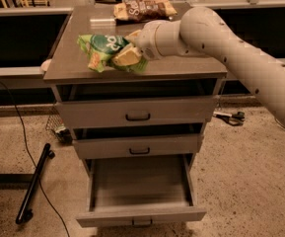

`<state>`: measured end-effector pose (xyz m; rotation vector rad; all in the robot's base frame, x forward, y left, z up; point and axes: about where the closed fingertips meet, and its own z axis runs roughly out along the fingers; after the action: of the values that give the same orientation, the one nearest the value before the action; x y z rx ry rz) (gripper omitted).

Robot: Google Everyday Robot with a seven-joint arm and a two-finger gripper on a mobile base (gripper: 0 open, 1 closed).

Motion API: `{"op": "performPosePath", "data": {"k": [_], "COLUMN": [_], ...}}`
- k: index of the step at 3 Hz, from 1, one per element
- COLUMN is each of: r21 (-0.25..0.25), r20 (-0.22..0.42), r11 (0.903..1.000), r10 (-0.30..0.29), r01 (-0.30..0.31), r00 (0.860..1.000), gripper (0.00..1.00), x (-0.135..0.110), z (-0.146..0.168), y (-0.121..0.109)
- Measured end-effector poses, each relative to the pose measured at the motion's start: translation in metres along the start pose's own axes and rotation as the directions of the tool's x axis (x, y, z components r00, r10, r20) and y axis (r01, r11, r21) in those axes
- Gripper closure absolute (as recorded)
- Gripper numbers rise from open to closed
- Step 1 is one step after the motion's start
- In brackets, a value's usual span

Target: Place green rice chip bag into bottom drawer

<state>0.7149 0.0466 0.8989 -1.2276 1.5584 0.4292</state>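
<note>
The green rice chip bag (105, 49) is over the front middle of the cabinet top (73, 58). I cannot tell whether it rests on the top or is just above it. My gripper (128, 48) comes in from the right and is shut on the bag's right end, with pale yellow fingers (124, 58) above and below it. The bottom drawer (139, 184) is pulled open below, with a flat grey interior that holds nothing. The two upper drawers are pushed in, the top one (137, 111) slightly ajar.
A brown-and-tan snack bag (143, 9) lies at the back of the cabinet top. My arm (231, 48) spans the right side. A black pole (33, 186) and a cable lie on the floor at the left, with a tool (229, 116) on the floor at the right.
</note>
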Motion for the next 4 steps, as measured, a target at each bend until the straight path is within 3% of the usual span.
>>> {"op": "performPosePath", "data": {"k": [2,3,4], "r21": [-0.037,-0.015,0.018], "r20": [0.002,-0.01,-0.005], "r11": [0.9978,0.9991,0.9984], "r10": [-0.055,-0.039,0.054], "r01": [0.055,0.038,-0.054], "r00": [0.999,0.999,0.999], "gripper": [1.0,1.0,1.0], "x": [-0.006,0.003,0.039], "z": [-0.044,-0.072,-0.094], "y": [0.043,0.061,0.073]}}
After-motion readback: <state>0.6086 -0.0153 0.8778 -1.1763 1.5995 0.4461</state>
